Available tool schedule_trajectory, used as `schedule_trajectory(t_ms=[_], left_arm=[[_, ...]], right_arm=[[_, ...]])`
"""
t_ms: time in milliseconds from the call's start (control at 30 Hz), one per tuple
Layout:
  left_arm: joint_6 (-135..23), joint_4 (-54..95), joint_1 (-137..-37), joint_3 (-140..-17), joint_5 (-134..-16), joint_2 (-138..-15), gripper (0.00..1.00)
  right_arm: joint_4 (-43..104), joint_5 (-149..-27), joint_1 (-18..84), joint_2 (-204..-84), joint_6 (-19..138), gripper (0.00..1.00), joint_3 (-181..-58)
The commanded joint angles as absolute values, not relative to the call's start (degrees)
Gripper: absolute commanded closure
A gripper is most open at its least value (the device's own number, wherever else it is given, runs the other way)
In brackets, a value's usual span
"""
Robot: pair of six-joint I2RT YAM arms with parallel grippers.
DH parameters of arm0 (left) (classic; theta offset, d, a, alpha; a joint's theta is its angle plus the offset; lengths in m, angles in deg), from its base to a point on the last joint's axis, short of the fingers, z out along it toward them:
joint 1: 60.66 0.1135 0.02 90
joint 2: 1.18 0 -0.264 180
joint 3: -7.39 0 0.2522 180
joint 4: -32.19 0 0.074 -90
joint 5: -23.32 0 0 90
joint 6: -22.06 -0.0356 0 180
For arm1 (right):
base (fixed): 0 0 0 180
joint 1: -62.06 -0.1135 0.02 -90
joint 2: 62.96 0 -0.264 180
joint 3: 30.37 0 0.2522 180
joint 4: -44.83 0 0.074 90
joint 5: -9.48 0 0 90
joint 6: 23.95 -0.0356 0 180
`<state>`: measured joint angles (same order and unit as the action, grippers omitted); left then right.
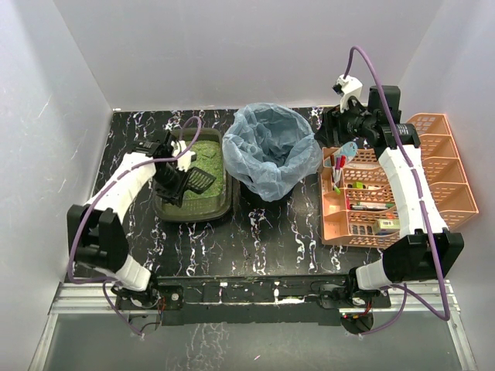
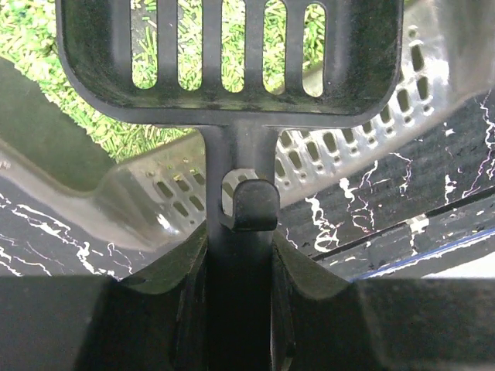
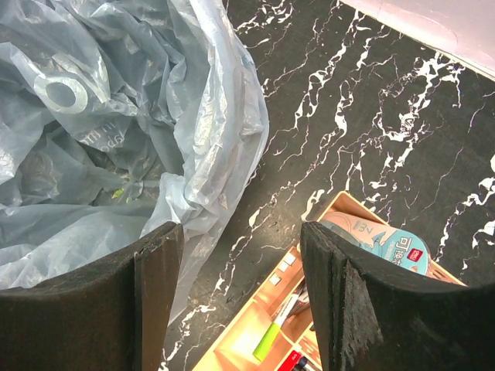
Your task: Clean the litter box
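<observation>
Carried tilted toward the round bin lined with a crinkly translucent blue bag [image 1: 249,131], the black slatted plastic scoop [image 2: 232,116] could spill loose green granules. The left gripper [image 2: 238,297] is clamped on its smooth handle above the shallow, round-cornered dark olive-green plastic litter box [image 1: 193,214], far left on the table. The right gripper [image 3: 241,239] gapes empty.

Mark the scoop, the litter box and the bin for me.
scoop [image 2: 232,116], left wrist view, solid base of its slotted head.
litter box [image 1: 195,215], top external view, near rim of the tray.
bin [image 3: 193,116], right wrist view, blue bag draped over its rim.
</observation>
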<state>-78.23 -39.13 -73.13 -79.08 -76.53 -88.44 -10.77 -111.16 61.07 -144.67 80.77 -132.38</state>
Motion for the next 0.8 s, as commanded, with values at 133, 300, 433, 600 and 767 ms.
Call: schedule_trajectory(t_ms=[133,300,433,600,767], left_arm=[[-80.18,-41.00,-71.14,-86.54,-77.70,-97.60,1.00],[-79.73,-40.48,-70.95,-90.02,-78.28,-102.30,1.00],[-79.48,-40.53,-70.86,-92.86,-78.58,-105.92,1.00],[-79.12,-42.02,-70.81,-96.99,-78.58,-110.40,1.00],[-78.11,-42.84,-70.83,-100.62,-78.66,-113.64,1.00]], right_arm=[[-6.30,-113.39,61.36,-142.28,81.08,0.33,-132.90],[-5.84,-113.75,61.36,-142.06,81.08,0.33,-132.02],[-5.25,-114.24,61.37,-141.97,81.08,0.33,-130.84],[-5.07,-114.59,61.36,-141.50,81.19,0.33,-130.12],[-4.65,-114.82,61.36,-140.26,81.17,0.33,-129.42]])
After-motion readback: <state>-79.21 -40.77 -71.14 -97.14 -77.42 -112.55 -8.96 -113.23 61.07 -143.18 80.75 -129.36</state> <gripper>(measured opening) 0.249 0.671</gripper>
